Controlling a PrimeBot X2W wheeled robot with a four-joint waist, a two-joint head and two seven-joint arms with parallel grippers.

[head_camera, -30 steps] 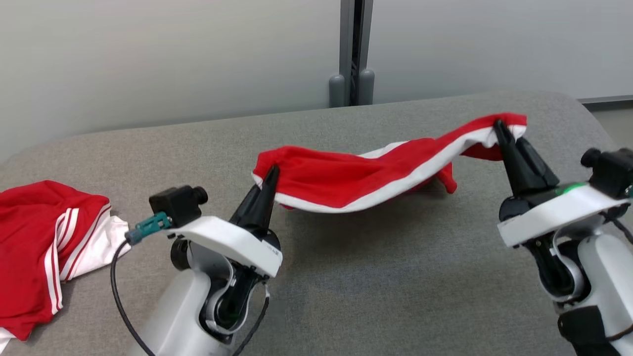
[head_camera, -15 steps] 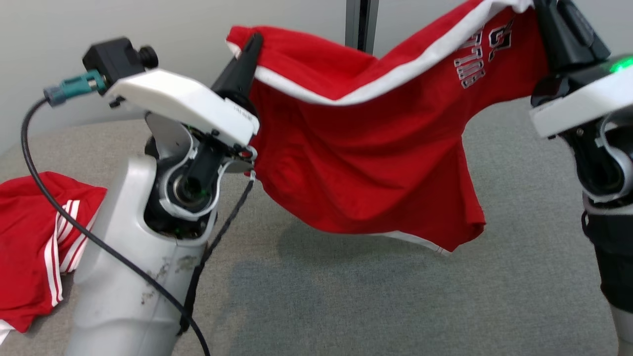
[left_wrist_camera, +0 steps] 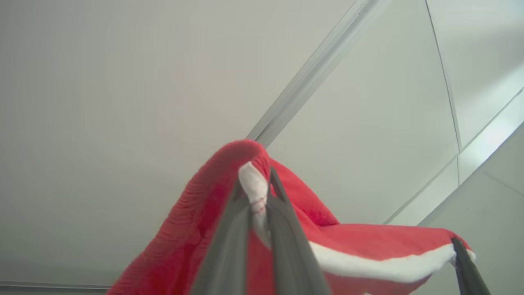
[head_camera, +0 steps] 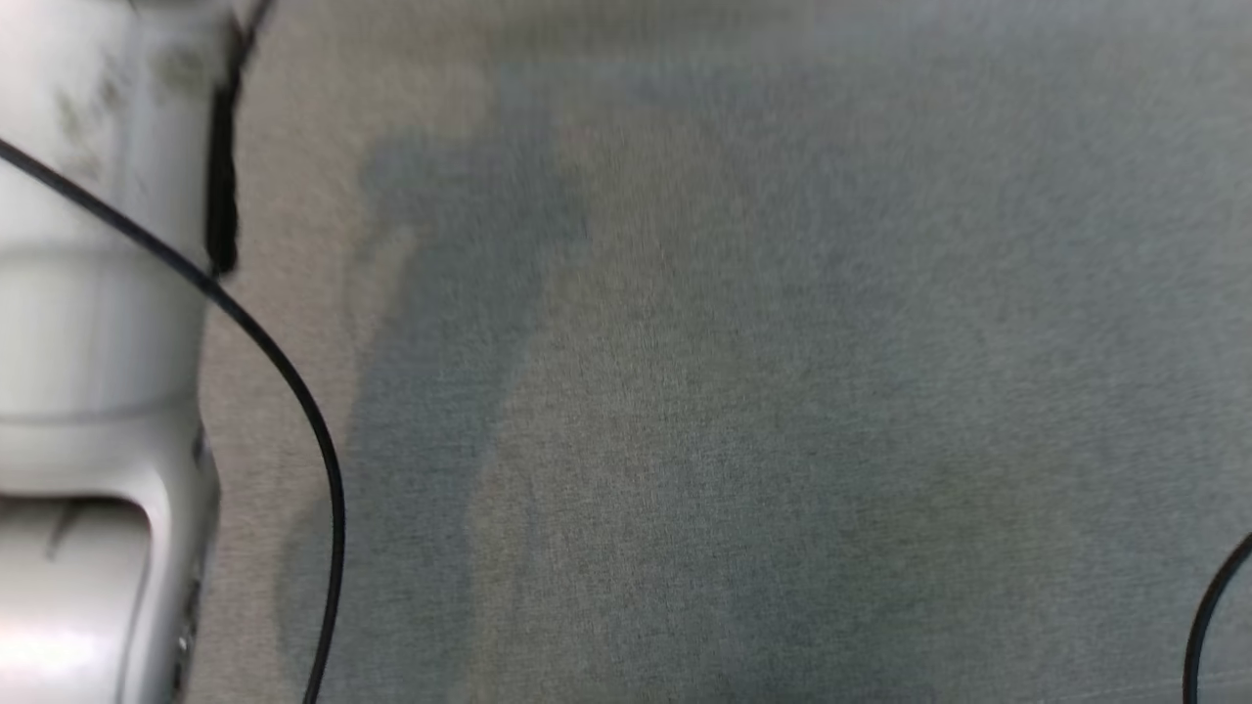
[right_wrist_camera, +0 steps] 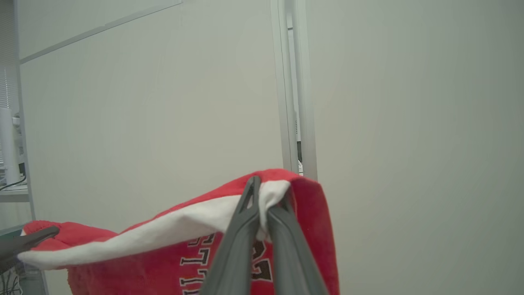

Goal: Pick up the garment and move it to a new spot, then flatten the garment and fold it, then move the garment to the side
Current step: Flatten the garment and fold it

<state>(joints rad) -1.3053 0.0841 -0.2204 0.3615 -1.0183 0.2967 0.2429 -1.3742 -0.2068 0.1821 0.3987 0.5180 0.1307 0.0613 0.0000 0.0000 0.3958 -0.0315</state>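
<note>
**Operator:** Where is the garment (right_wrist_camera: 305, 235) right now, and what has hold of it?

**Observer:** It is up in the air in front of the wall post (right_wrist_camera: 294, 102), stretched between your two arms. Your right end effector (right_wrist_camera: 270, 190) has its two dark fingers pressed together on one corner of the white band (right_wrist_camera: 172, 229). From your right wrist camera, that pinched corner sits just below the wall post. Your left end effector (left_wrist_camera: 254, 182) is clamped just as tight on the other end of the band, with a white fold standing up between its fingertips. Your left wrist camera sees the wall post slanting, and this grip sits right under its lower end.

**Operator:** How does the cloth hang?

**Observer:** The band runs in a shallow sag from one grip to the other, off to the left of the wall post as your right wrist camera sees it. The red body drops beneath the band. Black-and-white lettering (right_wrist_camera: 196, 258) shows on the red just under the band, beside the right grip. Your fingers cut across it, so I cannot read it.

**Operator:** And my head camera?

**Observer:** It looks down on the grey table (head_camera: 734, 391), blurred, with soft shadows lying across it. Your pale left forearm (head_camera: 88, 342) is there, and a black cable (head_camera: 293, 391) curves down beside it. I cannot tell how high the hem hangs above the table.
</note>
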